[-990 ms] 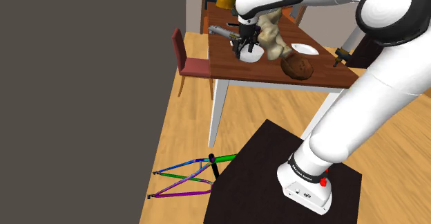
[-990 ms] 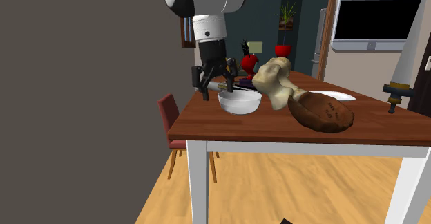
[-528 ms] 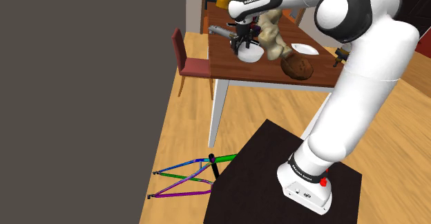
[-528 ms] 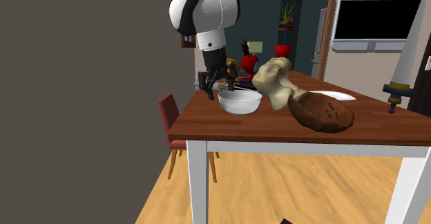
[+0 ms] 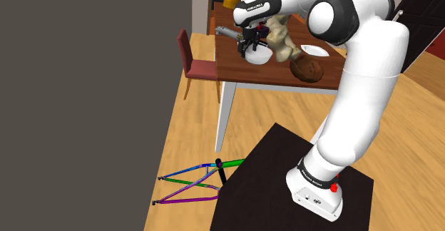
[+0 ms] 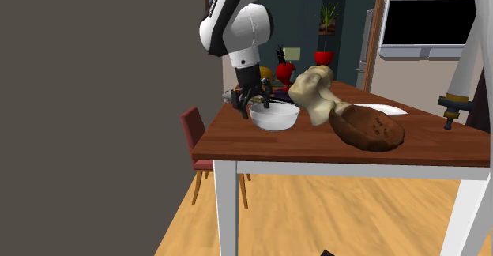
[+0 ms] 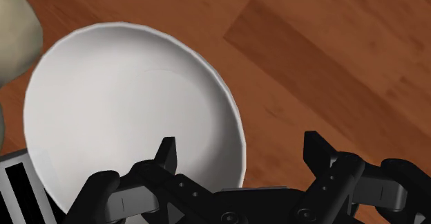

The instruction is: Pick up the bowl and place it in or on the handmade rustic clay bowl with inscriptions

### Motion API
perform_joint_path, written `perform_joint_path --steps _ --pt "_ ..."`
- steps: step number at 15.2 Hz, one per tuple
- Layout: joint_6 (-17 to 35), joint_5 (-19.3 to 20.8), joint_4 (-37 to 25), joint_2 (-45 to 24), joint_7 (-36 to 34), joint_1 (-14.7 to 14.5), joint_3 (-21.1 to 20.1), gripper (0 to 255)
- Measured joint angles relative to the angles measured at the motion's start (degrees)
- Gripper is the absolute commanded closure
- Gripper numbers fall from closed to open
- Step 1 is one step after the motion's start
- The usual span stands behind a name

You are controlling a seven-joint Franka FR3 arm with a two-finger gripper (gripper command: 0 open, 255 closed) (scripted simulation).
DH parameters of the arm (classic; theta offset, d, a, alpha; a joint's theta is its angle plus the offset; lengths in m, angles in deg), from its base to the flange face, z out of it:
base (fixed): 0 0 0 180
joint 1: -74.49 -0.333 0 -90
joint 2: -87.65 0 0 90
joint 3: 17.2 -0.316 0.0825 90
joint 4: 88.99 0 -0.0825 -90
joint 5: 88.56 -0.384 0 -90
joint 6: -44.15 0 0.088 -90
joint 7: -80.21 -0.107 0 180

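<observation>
At the near corner of the wooden surface (image 5: 235, 71) (image 6: 261, 145) (image 7: 311, 63) the white bowl (image 5: 258, 56) (image 6: 274, 118) (image 7: 124, 112) is seen standing upright, and the end effector (image 5: 246, 46) (image 6: 254, 104) (image 7: 242, 153) is held low over that side of its rim which faces the second exterior view's left. The fingers (image 7: 166, 157) are spread wide and nothing is clasped. In the wrist view one finger is seen over the bowl's hollow and the other over bare wood outside it, so that the rim passes between them; no touch with the rim can be made out.

The relation on which the coming move is judged to turn is this straddle: the wall of the bowl lies between the fingers, somewhat nearer the inner one, and the line from finger to finger is set across the rim, not along it. A small further descent and a closing are judged to be all that the grasp calls for.

The brown bowl (image 5: 308, 69) (image 6: 367, 128), rough and marked with dark signs, is found well apart from the white bowl, toward the second exterior view's right and the shoulder view's lower right. A pale bone-shaped object (image 5: 279, 37) (image 6: 316, 95) (image 7: 14, 36) is set between the two, just beside the white bowl's far rim and leaning toward the brown one. A lift high enough to clear it is judged to be needed before the bowl is carried across; a thin rim pinched on one side may also be expected to tip.
</observation>
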Motion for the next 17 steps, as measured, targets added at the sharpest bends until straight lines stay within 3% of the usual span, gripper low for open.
perform_joint_path --steps 9,10,17 --pt "2.39 -0.12 1.44 -0.89 0.08 0.37 0.08 0" --pt "2.39 -0.12 1.44 -0.89 0.08 0.37 0.08 255" --pt "2.38 -0.11 1.43 -0.86 0.07 0.37 0.09 255"
